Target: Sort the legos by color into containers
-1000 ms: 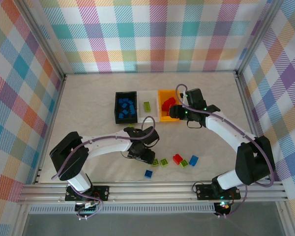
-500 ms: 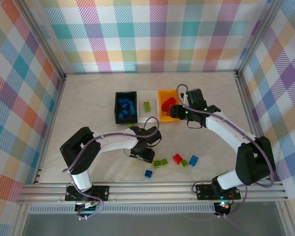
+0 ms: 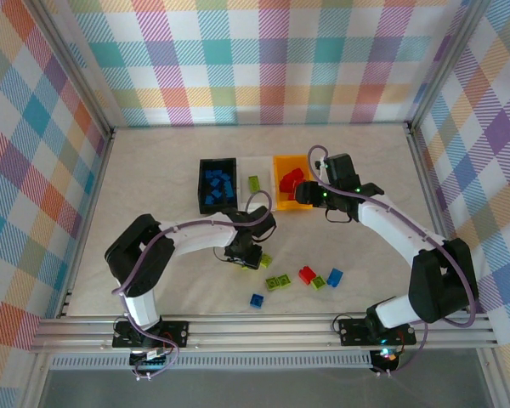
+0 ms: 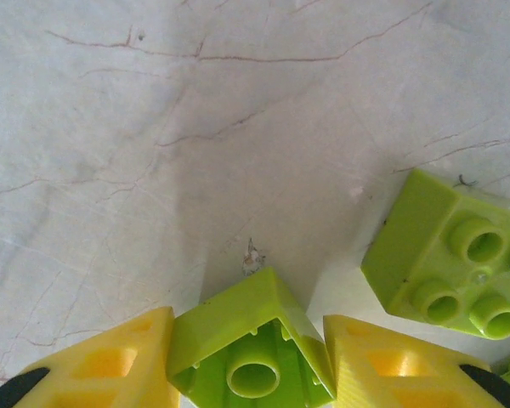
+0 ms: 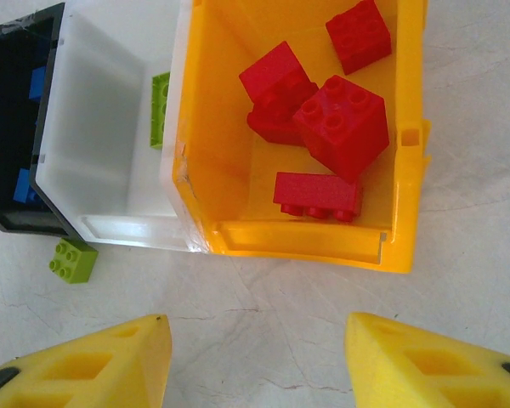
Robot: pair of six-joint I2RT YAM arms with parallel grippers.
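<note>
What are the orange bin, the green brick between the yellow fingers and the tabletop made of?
Orange bin: glossy moulded plastic, thin walls with a formed lip. Lime-green brick: smooth hard plastic, moulded hollow tube underneath. Tabletop: marble look, thin veins; possibly printed laminate.

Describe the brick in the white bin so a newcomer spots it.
Mid-table, a black bin, a white bin and an orange bin stand in a row. The white bin holds one lime-green brick; its neighbours hold blue bricks and red bricks.
</note>
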